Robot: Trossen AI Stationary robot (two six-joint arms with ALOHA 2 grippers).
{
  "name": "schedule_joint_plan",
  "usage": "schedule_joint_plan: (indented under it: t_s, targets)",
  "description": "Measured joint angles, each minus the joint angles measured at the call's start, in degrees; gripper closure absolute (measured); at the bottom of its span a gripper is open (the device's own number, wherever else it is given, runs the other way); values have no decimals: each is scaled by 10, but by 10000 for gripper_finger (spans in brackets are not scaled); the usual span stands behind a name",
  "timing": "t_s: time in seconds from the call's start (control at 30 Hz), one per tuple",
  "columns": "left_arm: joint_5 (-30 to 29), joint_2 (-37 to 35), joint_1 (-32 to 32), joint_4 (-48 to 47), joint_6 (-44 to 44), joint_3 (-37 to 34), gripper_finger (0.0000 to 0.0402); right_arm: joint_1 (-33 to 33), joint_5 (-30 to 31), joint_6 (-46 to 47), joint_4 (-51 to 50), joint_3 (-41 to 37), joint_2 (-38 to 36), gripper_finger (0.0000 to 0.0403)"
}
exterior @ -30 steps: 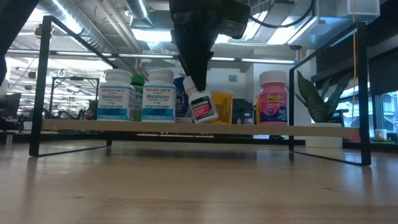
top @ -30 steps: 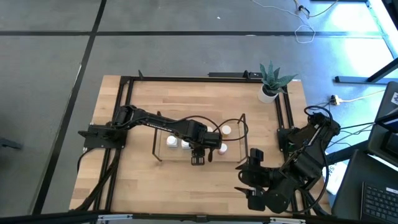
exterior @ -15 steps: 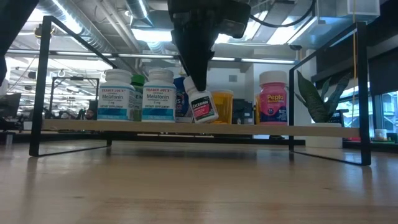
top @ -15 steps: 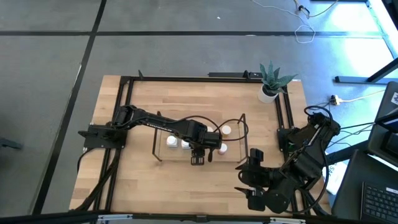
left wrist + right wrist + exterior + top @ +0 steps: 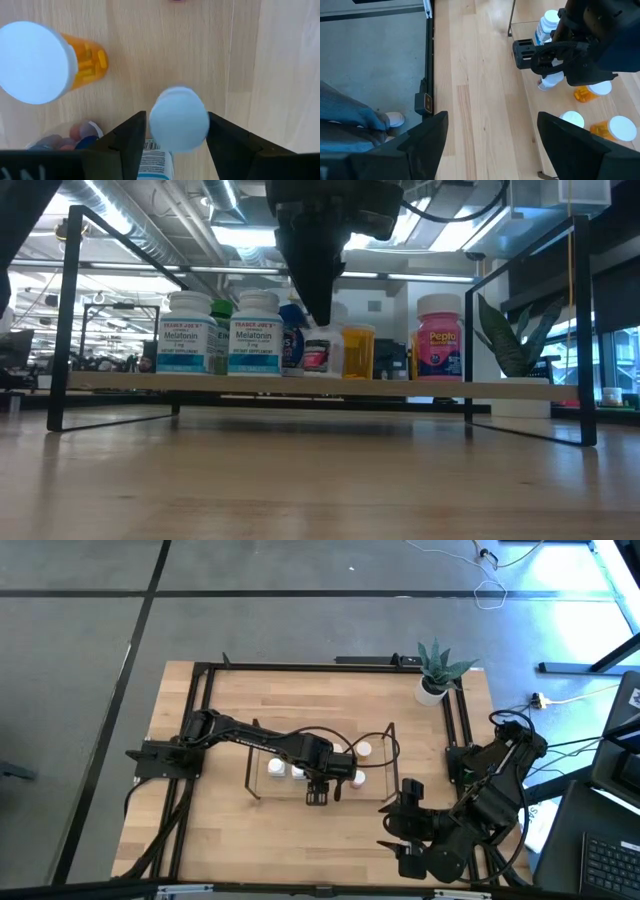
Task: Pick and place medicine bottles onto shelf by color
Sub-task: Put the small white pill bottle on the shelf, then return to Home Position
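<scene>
Medicine bottles on the shelf [image 5: 300, 388], low view, from left: two white-capped Melatonin bottles [image 5: 187, 333] with a green-capped bottle [image 5: 222, 312] between and behind them; a blue bottle [image 5: 291, 340]; a small white bottle [image 5: 318, 355], upright on the board beneath the left gripper [image 5: 318, 300], whose fingers [image 5: 131, 142] stand spread either side of its cap; an orange bottle [image 5: 358, 351]; a pink-capped bottle [image 5: 438, 335]. Right gripper [image 5: 405, 825]: parked near the table's right front, jaws wide apart.

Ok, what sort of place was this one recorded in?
Probably a robotics lab or workshop: the wooden table stands on bare concrete floor, exposed ceiling ducts overhead, loose cables lying about.
</scene>
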Motion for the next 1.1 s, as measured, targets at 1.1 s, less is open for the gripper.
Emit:
schedule_joint_plan:
  t_s: [1.1]
  targets:
    - [-123,-32,-59,-161,-73,143,207,0,0,0,9,0,0,95]
